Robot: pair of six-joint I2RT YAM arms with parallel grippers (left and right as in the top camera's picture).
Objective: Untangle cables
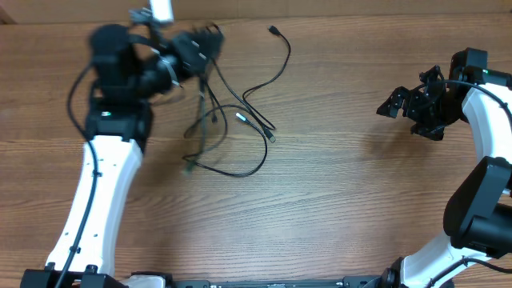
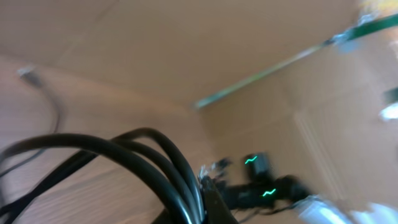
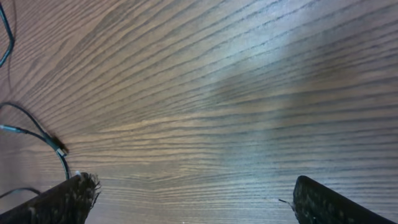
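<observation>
The cables [image 1: 265, 148] are thin black cords spread in loose loops left of the table's middle, with one plug end [image 1: 274, 30] lying near the far edge. Several strands rise from the loops to my left gripper [image 1: 202, 50], which is raised, blurred, and shut on them. In the left wrist view the bunched cables [image 2: 155, 155] arch out of the left gripper [image 2: 208, 194] at the bottom edge. My right gripper [image 1: 396, 104] stands open at the right side, well apart from the cables. Its fingers [image 3: 68, 199] are spread wide over bare wood around the right gripper [image 3: 193, 183].
The wooden table [image 1: 336, 200] fills the view. A cardboard wall [image 2: 186, 56] stands behind the table. A white part of the raised left arm shows in front of the far edge. A cable end [image 3: 59, 149] lies at the left of the right wrist view.
</observation>
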